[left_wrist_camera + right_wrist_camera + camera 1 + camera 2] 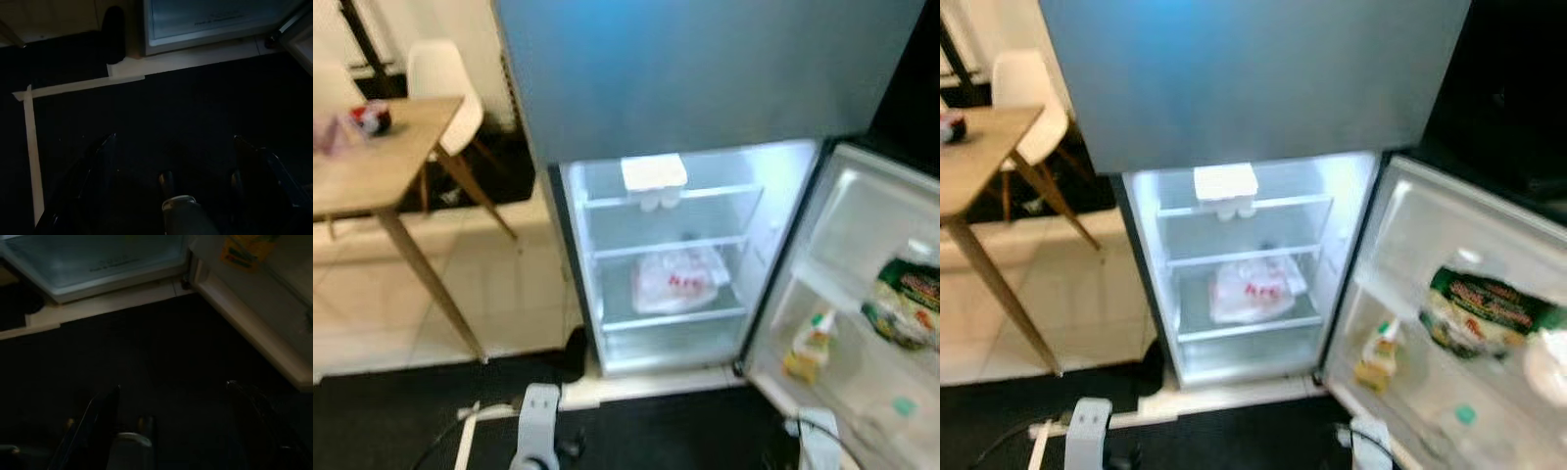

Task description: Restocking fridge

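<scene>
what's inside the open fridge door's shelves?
The fridge door holds a green packet above and a yellow bottle lower down. The far right is blurred, contents unclear.

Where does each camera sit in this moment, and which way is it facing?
Left eye view: on the head, looking forward and down at the open fridge and wooden table; both silver arms at the bottom edge.
Right eye view: the same scene, with more of the fridge door.
Left wrist view: along the open left gripper at the dark floor and the fridge's base.
Right wrist view: along the open right gripper at the floor and door bottom.
Shared: a white plastic bag on a shelf.
</scene>
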{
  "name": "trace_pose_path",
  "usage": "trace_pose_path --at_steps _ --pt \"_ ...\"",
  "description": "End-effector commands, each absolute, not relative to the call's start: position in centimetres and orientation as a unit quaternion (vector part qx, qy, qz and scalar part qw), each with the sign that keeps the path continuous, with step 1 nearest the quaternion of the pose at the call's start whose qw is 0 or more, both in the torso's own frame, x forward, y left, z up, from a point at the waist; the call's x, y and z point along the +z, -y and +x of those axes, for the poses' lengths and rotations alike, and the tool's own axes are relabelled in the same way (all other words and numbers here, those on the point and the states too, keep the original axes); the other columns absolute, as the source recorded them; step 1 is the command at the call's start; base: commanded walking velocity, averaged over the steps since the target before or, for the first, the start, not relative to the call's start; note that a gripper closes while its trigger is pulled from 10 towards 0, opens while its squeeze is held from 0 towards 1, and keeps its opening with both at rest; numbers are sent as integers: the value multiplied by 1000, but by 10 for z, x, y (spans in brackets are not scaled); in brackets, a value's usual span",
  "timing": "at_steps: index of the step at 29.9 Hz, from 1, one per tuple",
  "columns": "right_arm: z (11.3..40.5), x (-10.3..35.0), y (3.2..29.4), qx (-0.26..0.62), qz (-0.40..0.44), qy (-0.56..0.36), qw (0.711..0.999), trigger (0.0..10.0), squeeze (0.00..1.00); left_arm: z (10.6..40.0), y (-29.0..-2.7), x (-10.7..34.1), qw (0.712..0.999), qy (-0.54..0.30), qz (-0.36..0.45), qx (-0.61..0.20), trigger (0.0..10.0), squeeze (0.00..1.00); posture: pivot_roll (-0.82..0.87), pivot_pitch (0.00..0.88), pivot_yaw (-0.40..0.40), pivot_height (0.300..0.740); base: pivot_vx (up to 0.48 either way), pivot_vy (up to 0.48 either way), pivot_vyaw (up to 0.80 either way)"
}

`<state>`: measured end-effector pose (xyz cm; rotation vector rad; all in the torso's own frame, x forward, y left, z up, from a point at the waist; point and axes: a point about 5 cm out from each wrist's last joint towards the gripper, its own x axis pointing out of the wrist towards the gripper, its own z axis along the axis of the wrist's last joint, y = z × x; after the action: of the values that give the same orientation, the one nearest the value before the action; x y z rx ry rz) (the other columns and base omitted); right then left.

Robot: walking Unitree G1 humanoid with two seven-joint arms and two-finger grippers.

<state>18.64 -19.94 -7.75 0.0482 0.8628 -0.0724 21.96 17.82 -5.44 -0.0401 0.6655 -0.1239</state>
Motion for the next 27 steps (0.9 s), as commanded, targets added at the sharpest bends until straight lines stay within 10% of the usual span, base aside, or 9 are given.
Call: trace_pose_path --at_steps 1,27 --pt "189 -77 196 -28 21 -417 908 10000 0 218 -186 -55 940 -335 -9 -57 10000 0 -41 72 33 738 0 0 0" --pt "192 -72 220 -91 25 -412 906 10000 0 241 -176 -47 926 -361 36 -103 10000 0 -91 0 91 738 0 0 0"
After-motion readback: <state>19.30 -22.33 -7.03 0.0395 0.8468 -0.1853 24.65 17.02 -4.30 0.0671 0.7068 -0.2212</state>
